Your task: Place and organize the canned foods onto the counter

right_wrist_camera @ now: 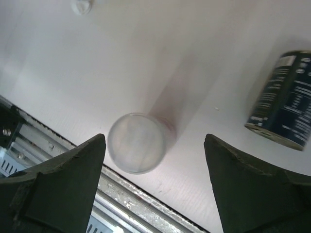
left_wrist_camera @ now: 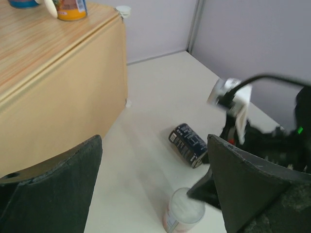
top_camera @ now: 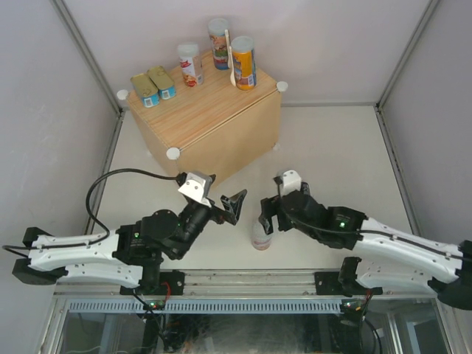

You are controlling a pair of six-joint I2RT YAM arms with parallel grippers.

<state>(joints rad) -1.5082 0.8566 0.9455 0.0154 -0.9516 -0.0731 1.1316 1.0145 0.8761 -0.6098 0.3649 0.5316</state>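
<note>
The light-wood counter (top_camera: 214, 118) stands at the back and carries two flat gold-topped tins (top_camera: 153, 86), a red-white can (top_camera: 190, 64), a blue can (top_camera: 219, 43) and an orange can (top_camera: 243, 63). Another red-white can (top_camera: 261, 236) stands upright on the table near the front edge. My right gripper (top_camera: 267, 215) is open just above it, and the can's pale lid (right_wrist_camera: 137, 143) sits between the jaws, nearer the left one. A short dark can (right_wrist_camera: 286, 99) lies on its side beside it. My left gripper (top_camera: 234, 205) is open and empty, left of the standing can (left_wrist_camera: 183, 211).
A pale stick (top_camera: 230, 55) leans by the orange can. The counter's front wall (left_wrist_camera: 58, 97) is close behind my left gripper. A metal rail (right_wrist_camera: 126, 204) runs along the table's near edge. White walls enclose the table.
</note>
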